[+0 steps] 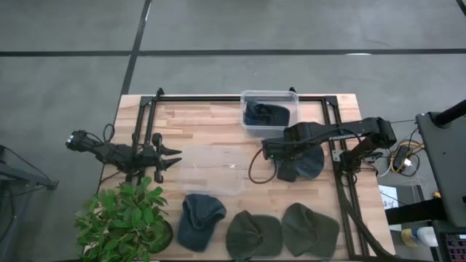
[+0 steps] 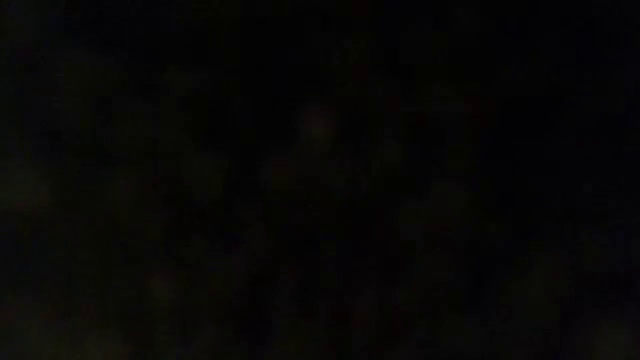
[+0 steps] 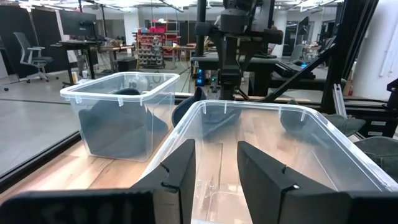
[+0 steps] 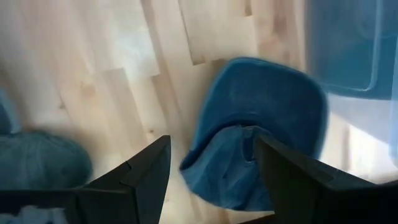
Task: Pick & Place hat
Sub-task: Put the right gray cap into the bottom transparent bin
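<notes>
A dark blue hat [image 1: 312,161] lies on the wooden table right of centre; it also shows in the right wrist view [image 4: 255,118]. My right gripper [image 4: 211,174] is open and points down over it. One finger [image 4: 146,171] stands beside the hat and the other [image 4: 292,174] over its edge. I cannot tell whether they touch it. My left gripper [image 1: 173,156] is open and empty at the table's left, level, pointing at an empty clear bin [image 1: 211,169]. In the left wrist view the left gripper [image 3: 216,180] is at the bin's near wall [image 3: 249,124].
A second clear bin [image 1: 269,109] at the far edge holds a dark hat. A blue hat [image 1: 200,220] and two green hats [image 1: 253,234] [image 1: 309,229] lie along the near edge. A potted plant [image 1: 124,218] stands at the near left. The low view is dark.
</notes>
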Controlling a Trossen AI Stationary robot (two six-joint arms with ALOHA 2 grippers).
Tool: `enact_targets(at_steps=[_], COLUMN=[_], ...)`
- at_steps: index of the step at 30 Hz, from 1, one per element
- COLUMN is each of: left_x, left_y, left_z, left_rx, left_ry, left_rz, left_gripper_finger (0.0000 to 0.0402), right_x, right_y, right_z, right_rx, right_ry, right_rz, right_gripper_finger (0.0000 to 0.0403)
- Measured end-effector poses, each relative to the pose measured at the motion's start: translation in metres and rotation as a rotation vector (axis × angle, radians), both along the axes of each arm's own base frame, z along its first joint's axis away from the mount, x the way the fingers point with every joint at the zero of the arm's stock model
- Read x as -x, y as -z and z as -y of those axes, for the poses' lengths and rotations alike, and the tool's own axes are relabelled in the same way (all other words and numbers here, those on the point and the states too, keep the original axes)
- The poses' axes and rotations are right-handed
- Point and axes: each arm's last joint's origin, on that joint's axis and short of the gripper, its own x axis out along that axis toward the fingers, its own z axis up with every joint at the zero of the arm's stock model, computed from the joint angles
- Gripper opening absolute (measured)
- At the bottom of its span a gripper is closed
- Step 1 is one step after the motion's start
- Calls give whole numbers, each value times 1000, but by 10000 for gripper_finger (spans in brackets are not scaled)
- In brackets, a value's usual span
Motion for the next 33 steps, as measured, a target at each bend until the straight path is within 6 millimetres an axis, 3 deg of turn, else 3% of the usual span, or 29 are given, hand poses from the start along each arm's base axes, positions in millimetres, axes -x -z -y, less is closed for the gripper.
enact_targets(at_steps=[13,21,33], left_x=[0,0,0], left_y=[0,0,0], left_z=[0,0,0], left_rx=[0,0,0], left_ry=[0,0,0], left_rz=[0,0,0], left_gripper_finger=[112,112,112], right_x=[15,33,75], right_y=[1,4,39], right_z=[-66,-104,-146], right_rx=[-152,-150,-69], right_ry=[75,134,190], right_rz=[-41,-67,-203], right_gripper_finger=[226,226,226])
